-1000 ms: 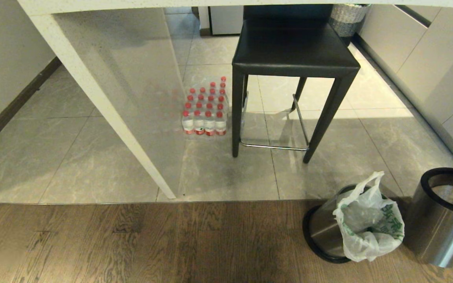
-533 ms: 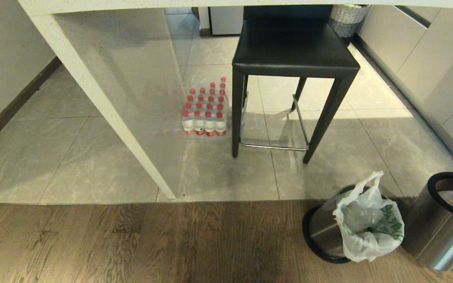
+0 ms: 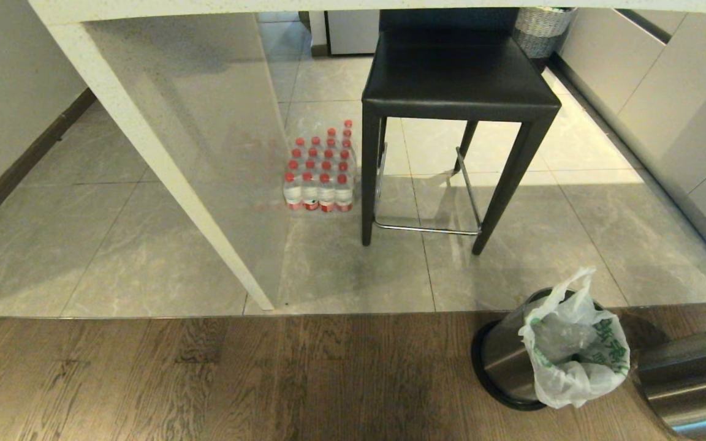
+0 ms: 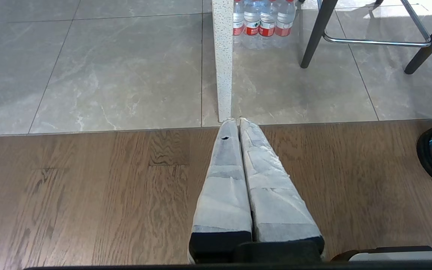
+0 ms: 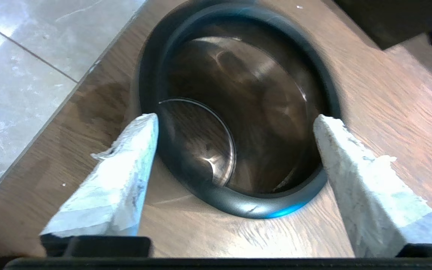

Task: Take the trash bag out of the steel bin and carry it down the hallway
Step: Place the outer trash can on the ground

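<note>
The trash bag (image 3: 576, 361), crinkly white plastic with green print, sits in the mouth of a steel bin (image 3: 503, 355) on the wood floor at the lower right; one loop handle stands up. A second steel bin (image 3: 690, 386), empty, lies tipped at the right edge. In the right wrist view my right gripper (image 5: 234, 118) stands open over that empty bin's black rim (image 5: 261, 208), one finger (image 5: 126, 168) on each side and nothing between them. My left gripper (image 4: 238, 120) is shut and empty above the floor. The hallway is out of view.
A black stool (image 3: 457, 79) stands on the grey tiles behind the bins. A white counter panel (image 3: 163, 159) slants down at the left, with a pack of red-capped bottles (image 3: 322, 171) beside it. Grey cabinets (image 3: 665, 92) line the right, and a woven basket (image 3: 540, 27) stands at the back.
The empty bin at the right has tipped from near upright onto its side, and its black rim has left the head view. The bin with the bag has kept still.
</note>
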Tool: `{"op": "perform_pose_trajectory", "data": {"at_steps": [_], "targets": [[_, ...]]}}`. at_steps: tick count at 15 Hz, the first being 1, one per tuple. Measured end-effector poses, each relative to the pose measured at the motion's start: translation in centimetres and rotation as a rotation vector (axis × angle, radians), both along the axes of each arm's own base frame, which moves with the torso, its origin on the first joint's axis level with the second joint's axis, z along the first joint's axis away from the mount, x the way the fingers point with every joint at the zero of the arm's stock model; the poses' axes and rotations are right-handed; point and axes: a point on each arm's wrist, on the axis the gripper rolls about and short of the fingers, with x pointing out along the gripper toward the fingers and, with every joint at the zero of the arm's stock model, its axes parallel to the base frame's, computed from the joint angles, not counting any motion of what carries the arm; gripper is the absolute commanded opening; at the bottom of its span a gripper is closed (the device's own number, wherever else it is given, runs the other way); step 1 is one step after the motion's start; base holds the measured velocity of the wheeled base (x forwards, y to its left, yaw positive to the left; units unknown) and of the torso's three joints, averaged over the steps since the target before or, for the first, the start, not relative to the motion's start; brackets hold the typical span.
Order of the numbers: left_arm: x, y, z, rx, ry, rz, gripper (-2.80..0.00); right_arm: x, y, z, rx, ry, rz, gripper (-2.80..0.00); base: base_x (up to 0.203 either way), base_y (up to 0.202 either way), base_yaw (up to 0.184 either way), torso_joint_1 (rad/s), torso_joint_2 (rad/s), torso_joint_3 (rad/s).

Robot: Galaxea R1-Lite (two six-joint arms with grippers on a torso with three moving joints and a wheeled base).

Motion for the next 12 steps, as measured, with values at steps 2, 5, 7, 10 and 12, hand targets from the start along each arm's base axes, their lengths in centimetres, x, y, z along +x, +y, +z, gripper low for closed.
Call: {"op": "perform_pose_trajectory", "data": {"at_steps": [2,5,7,10,12], "targets": [[0.0,0.0,0.0,0.0,0.0,0.0,-2.8,-1.3,1.3,2.3,-0.012,-0.017,-0.01,0.0,0.0,0.0,0.0,0.0,0.0,0.0],[0.0,0.0,0.0,0.0,0.0,0.0,-2.8,-3.2,5.4,6.4,-0.028,-0.035,0.013,-2.8,0.0,0.0,0.0,0.0,0.0,0.0],[0.0,0.0,0.0,0.0,0.0,0.0,-2.8,-4.3,9.2,8.8,-0.033,-0.041,0.056,-2.8,0.0,0.0,0.0,0.0,0.0,0.0],[0.0,0.0,0.0,0.001,0.0,0.0,-2.8,-5.1,16.7,11.5,-0.04,-0.013,0.163,-2.8,0.0,0.0,0.0,0.0,0.0,0.0],[0.0,0.0,0.0,0.0,0.0,0.0,-2.8,-5.7,22.1,12.5,-0.043,0.064,0.227,-2.8,0.0,0.0,0.0,0.0,0.0,0.0]]}}
